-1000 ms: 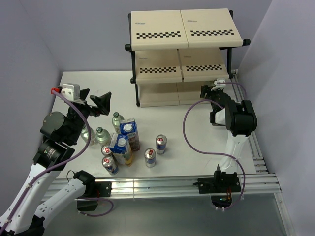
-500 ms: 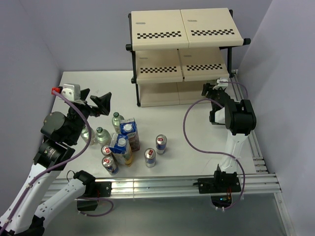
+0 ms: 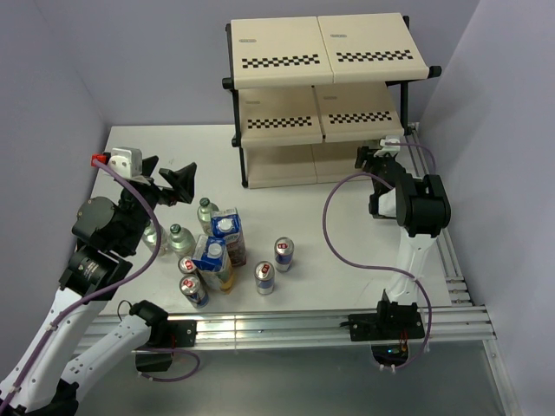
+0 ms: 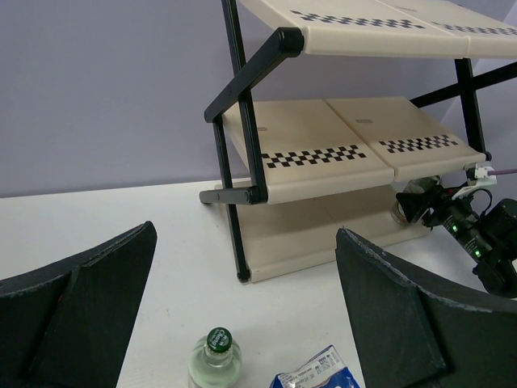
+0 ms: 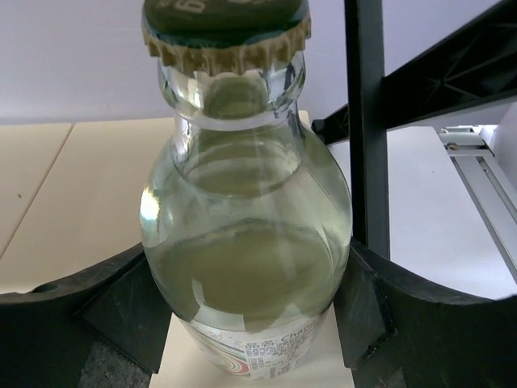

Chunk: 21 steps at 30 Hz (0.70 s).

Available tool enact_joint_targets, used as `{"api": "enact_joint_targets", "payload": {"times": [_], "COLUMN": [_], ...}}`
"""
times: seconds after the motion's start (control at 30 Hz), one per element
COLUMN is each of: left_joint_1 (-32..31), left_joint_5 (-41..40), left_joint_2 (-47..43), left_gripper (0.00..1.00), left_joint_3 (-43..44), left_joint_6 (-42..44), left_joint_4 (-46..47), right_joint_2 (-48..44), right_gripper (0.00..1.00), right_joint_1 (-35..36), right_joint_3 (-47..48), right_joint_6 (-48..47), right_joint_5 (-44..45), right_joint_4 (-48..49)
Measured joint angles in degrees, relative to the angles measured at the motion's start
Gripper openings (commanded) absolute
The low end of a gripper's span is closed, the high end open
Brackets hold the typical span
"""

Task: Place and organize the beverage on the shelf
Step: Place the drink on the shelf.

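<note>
A: At bottom tier, right end of cream-beige black-framed three-tier shelf?
B: One clear glass bottle, pale liquid (green cap), clamped by right gripper. Left gripper: wide open, empty.

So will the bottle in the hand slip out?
Probably not: the right hand squeezes the bottle on both sides. It looks nearly full, so it is likely heavy for its size. Its smooth, round wall might be slippery.
</note>
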Motion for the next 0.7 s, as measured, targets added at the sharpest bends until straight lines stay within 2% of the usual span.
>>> {"api": "enact_joint_targets", "payload": {"times": [0.13,0.17,0.23,0.4,0.63,0.7], "left_joint_1": [0.0,0.0,0.0,0.0,0.0,0.0], "left_joint_5": [0.0,0.0,0.0,0.0,0.0,0.0], "left_joint_2": [0.0,0.0,-0.1,-0.1,-0.3,-0.3], "left_gripper": [0.99,0.99,0.99,1.00,1.00,1.00], "left_joint_3": [0.0,0.0,0.0,0.0,-0.1,-0.2], "left_joint_6": [0.0,0.1,0.2,0.4,0.8,0.8], "left_joint_4": [0.0,0.0,0.0,0.0,0.0,0.1], "right_joint_2": [0.0,0.0,0.0,0.0,0.0,0.0], "right_gripper": [0.70,0.93,0.95,0.86,0.85,0.91], "right_joint_1": [0.0,0.0,0.0,-0.1,-0.3,-0.3], "right_joint_3": [-0.1,-0.1,-0.2,-0.5,-0.5,-0.5], "right_joint_6": [-0.8,-0.9,-1.2,-1.1,-1.0,-0.9], "right_joint_5": [-0.8,-1.0,-1.4,-2.3,-3.1,-3.0], "right_joint_4": [0.2,0.2,0.2,0.2,0.2,0.2]}}
